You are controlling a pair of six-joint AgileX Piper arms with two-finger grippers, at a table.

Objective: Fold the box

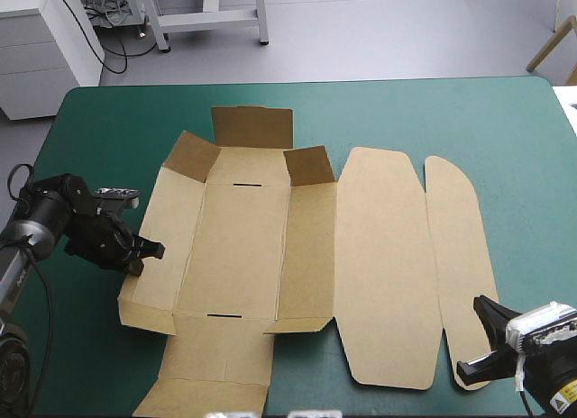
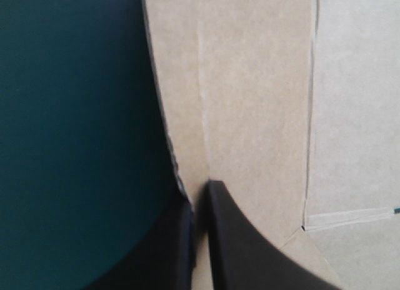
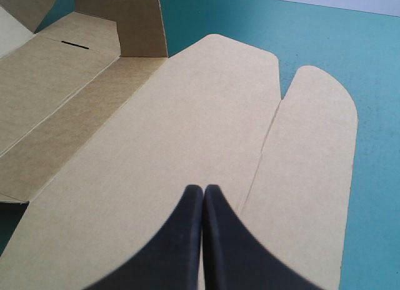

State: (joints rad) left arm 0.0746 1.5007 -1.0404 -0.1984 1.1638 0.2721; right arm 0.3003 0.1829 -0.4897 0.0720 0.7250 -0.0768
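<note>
While the box lies opened out as a cut sheet across the middle of the teal-green cover, I hold both arms low, one at each side of it. My left arm comes in from the table's left edge and reaches rightward, its wrist angled down toward the board. My left gripper sits at the outer edge of the left side panel, toward its near end. Its black fingers are pinched nearly together with that edge of board running between them, one on the cover's side of the edge, the other on the panel's face.

My right gripper is at the near right, over the near end of the sheet where the wide lid panel meets the narrow end flap. It points toward the far side, its fingers pressed together into a single arch. Whether the tip touches the board I cannot tell. Both of those panels lie flat. At the box's far end the left corner flap and the right corner flap stand tilted up.
</note>
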